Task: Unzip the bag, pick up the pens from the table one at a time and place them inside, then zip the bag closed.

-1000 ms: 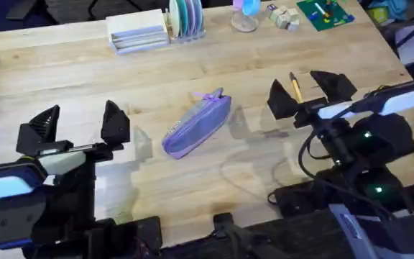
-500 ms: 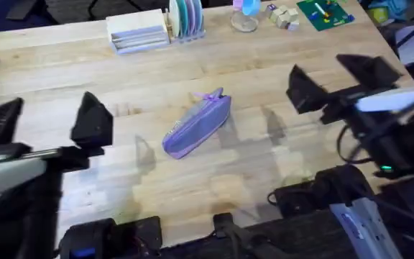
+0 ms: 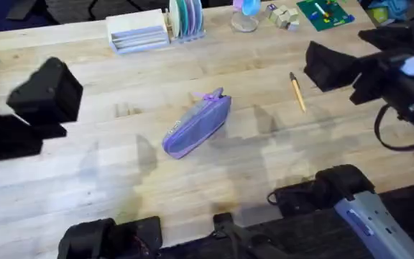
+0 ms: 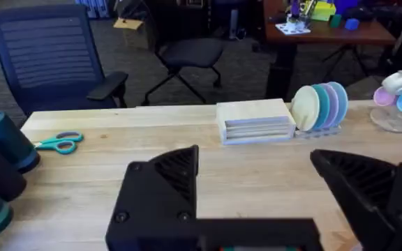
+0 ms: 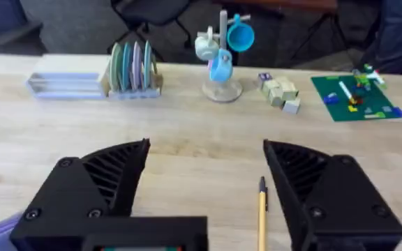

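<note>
The counter [image 3: 214, 173], pale planks with visible grain, carries everything. The left arm rises large and blurred at the overhead view's left edge, its pincer [image 4: 257, 192] released with the two black fingers spread wide above bare wood. The right arm reaches in from the right side, its pincer [image 5: 204, 192] also released, fingers well apart and holding nothing. The bag [image 3: 198, 126], lavender-purple, lies slantwise near the middle of the counter, zipped as far as can be seen, its purple ribbon pull at the far end. At the far edge stand a flat white box [image 3: 138, 32], a rack of coloured plates [image 3: 186, 17] just beside it, a mug stand [image 5: 220, 56] with blue cups, some small wooden blocks [image 3: 282, 16] and a green board [image 3: 324, 13]. Teal-handled scissors [image 4: 58, 143] lie near the left edge. One yellowish-tan pen [image 3: 297, 91] with a dark far end lies to the right of the bag, well apart from it, between the right pincer's spread fingers in the right wrist view.
</note>
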